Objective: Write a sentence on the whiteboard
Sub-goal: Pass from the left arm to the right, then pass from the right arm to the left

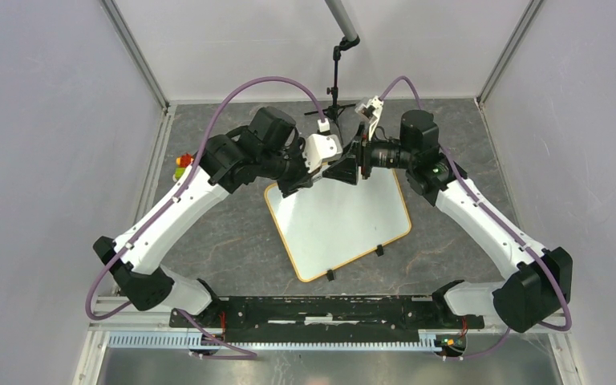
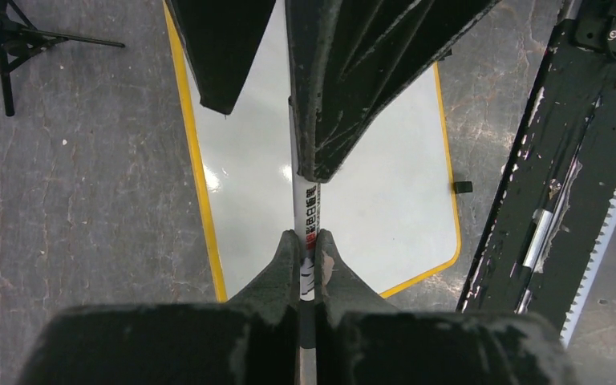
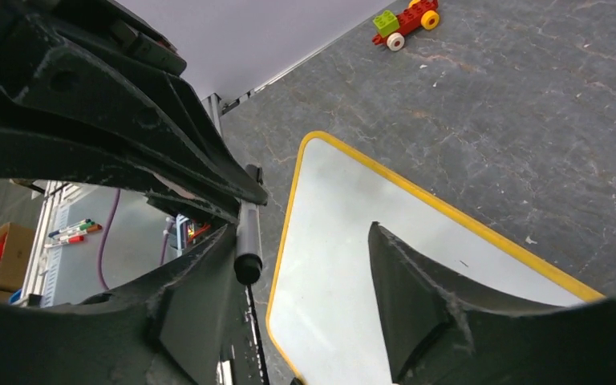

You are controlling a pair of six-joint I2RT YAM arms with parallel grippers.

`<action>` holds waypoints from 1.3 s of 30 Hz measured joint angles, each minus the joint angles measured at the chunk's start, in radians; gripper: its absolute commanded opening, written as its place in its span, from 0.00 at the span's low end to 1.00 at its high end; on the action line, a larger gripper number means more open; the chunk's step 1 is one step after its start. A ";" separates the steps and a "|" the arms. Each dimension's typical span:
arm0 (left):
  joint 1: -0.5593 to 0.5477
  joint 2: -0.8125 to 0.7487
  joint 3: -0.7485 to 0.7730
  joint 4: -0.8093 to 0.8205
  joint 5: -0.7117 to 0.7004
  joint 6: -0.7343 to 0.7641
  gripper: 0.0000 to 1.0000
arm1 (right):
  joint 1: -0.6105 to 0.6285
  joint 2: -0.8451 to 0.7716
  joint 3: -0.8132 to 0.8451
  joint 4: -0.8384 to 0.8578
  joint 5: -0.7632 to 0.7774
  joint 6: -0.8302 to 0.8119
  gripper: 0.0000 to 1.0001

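Left tool [image 2: 309, 243] clamping marker [image 2: 308, 204], whiteboard [image 2: 393, 200] rim below

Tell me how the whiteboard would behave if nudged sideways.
The whiteboard looks thin and rigid, so it would probably slide whole rather than bend. Lying flat on the table, it is unlikely to tip. Its two clip feet might snag.

I see a tripod [image 1: 336, 100] standing at the far edge of a grey marbled mat [image 1: 233, 233]. Just behind it rises a white back wall [image 1: 289, 40]. A left wall [image 1: 40, 160] and a right wall [image 1: 585, 120] stand well to either side, joined by metal posts [image 1: 140, 56]. Left of the tripod, near the left wall, lies a toy [image 1: 181, 165]. The light is soft and even.
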 measured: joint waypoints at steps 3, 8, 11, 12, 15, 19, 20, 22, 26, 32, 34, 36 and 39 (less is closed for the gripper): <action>-0.002 0.011 0.000 0.000 0.003 0.000 0.02 | 0.008 0.001 0.000 0.016 -0.001 0.009 0.31; -0.002 0.019 0.002 -0.004 -0.001 -0.001 0.02 | 0.023 0.001 0.000 0.042 -0.026 0.026 0.00; -0.002 0.019 0.009 -0.013 -0.001 -0.002 0.27 | 0.026 0.001 0.000 0.043 -0.032 0.028 0.00; -0.002 0.019 0.012 -0.014 -0.002 -0.007 0.49 | 0.026 0.001 0.000 0.044 -0.034 0.028 0.00; 0.013 0.020 0.019 -0.013 0.007 -0.050 0.77 | 0.026 0.000 0.000 0.040 -0.031 0.016 0.00; 0.123 0.016 0.019 -0.001 0.125 -0.111 0.82 | 0.020 0.000 0.003 0.009 -0.016 -0.010 0.00; 0.177 0.008 0.005 0.021 0.172 -0.131 0.83 | 0.014 0.000 0.007 0.003 -0.016 -0.010 0.00; 0.282 -0.030 -0.057 0.076 0.254 -0.166 0.85 | -0.008 0.000 0.018 0.006 -0.019 0.002 0.00; 0.396 -0.135 -0.199 0.145 0.370 -0.227 0.87 | -0.040 0.000 0.029 0.049 -0.021 0.045 0.00; 0.384 -0.210 -0.266 0.206 0.476 -0.250 0.82 | -0.043 0.000 0.019 0.187 -0.055 0.214 0.00; 0.373 -0.219 -0.282 0.218 0.475 -0.248 0.77 | -0.042 0.000 0.008 0.236 -0.068 0.275 0.00; 0.359 -0.221 -0.295 0.219 0.468 -0.241 0.70 | -0.042 0.000 -0.004 0.274 -0.082 0.326 0.00; 0.332 -0.221 -0.314 0.219 0.459 -0.222 0.51 | -0.037 0.000 -0.008 0.299 -0.089 0.373 0.00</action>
